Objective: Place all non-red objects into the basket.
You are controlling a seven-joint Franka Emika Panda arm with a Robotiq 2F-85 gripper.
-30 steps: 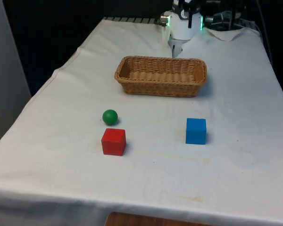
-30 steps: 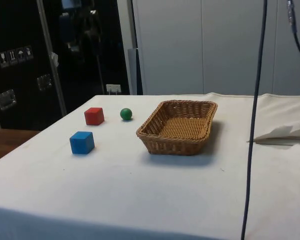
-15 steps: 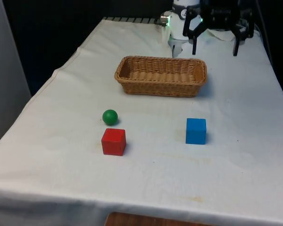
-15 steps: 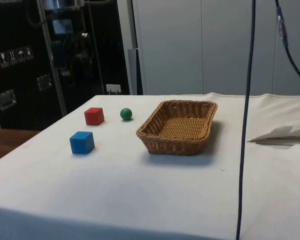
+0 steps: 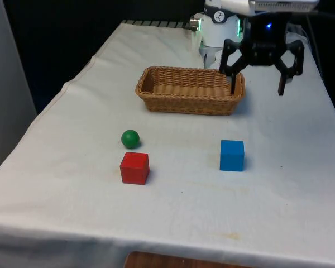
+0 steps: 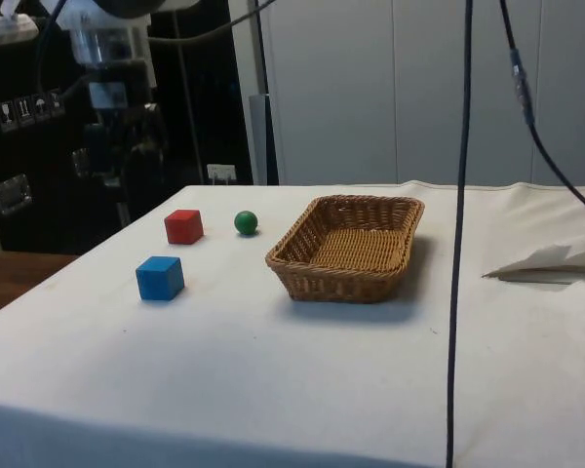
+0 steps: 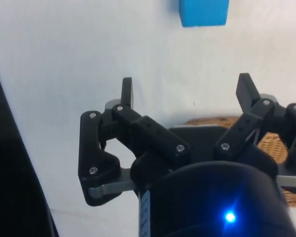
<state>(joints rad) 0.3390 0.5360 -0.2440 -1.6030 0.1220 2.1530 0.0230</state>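
Hand (image 5: 258, 84) spread wide, holding nothing, above the cloth near the blue cube. On the table (image 5: 72, 184) — green ball (image 5: 130, 138) just beside red cube (image 5: 134, 168); blue cube (image 5: 231, 155) well apart.

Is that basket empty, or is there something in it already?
Empty. The basket shows only bare wicker inside; ball and both cubes sit on the cloth.
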